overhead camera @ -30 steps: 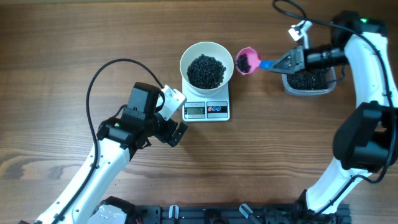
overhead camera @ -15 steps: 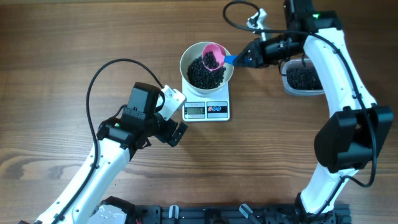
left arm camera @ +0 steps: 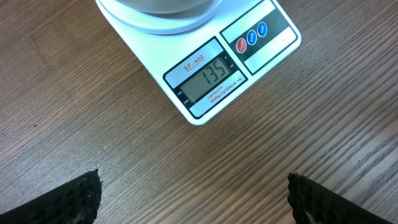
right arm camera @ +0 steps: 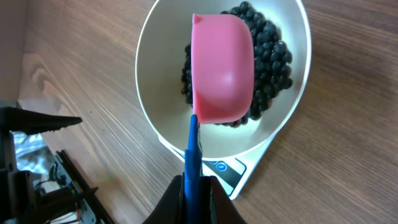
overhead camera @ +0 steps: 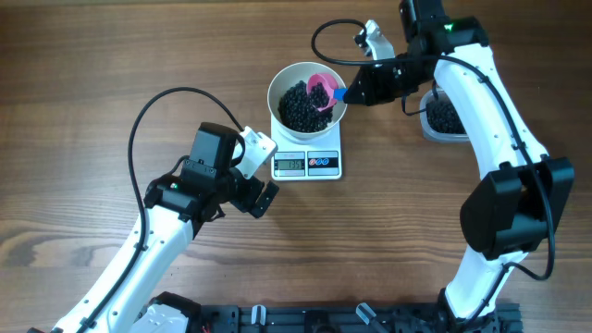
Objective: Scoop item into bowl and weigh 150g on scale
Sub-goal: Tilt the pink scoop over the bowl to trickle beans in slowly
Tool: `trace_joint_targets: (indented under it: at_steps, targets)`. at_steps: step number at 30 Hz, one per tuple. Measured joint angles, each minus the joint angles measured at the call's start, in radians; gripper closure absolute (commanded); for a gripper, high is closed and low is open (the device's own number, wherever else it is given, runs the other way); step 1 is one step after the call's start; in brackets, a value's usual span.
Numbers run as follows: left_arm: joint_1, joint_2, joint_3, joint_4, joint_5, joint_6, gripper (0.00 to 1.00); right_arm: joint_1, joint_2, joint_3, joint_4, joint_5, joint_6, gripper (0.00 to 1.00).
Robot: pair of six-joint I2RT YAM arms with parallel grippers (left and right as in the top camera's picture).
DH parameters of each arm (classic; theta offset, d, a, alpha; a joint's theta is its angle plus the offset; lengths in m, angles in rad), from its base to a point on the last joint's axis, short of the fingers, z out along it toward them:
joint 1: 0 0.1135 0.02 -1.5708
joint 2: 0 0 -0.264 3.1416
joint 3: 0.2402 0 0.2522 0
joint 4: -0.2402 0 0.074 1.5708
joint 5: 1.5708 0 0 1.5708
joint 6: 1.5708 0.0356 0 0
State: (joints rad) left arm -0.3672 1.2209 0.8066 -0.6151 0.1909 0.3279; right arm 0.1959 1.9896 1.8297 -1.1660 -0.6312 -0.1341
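Note:
A white bowl [overhead camera: 272, 92] stands on the white scale [overhead camera: 324, 166], holding a heap of black beans [overhead camera: 296, 109]. Above the bowl's right side a pink scoop [overhead camera: 322, 90] is held open side up. My right gripper [overhead camera: 356, 92] is shut on its blue handle [right arm camera: 193, 146]. From the right wrist, the scoop [right arm camera: 222, 68] covers part of the beans [right arm camera: 273, 56] inside the bowl [right arm camera: 148, 93]. My left gripper [left arm camera: 193, 199] is open over bare wood just in front of the scale [left arm camera: 273, 43], whose display [left arm camera: 208, 78] reads 135.
A clear tub [overhead camera: 442, 118] holding more black beans sits right of the scale, partly hidden under my right arm. My left arm [overhead camera: 199, 176] lies over the table's front left. A dark rail [overhead camera: 324, 319] runs along the front edge.
My right arm carried the pink scoop left from beside the tub to over the bowl. The left arm stayed still.

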Motion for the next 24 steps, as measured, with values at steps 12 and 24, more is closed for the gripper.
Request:
trace_joint_targets:
  at_steps: [12,24]
  targets:
    - [0.000,0.000,0.000,0.000,0.000,0.000,0.00,0.058,0.000,0.000,0.024,0.108,0.000,0.96]
    - [0.000,0.000,0.000,0.000,0.000,0.000,0.00,0.063,0.000,0.005,0.068,0.141,-0.016,0.96]
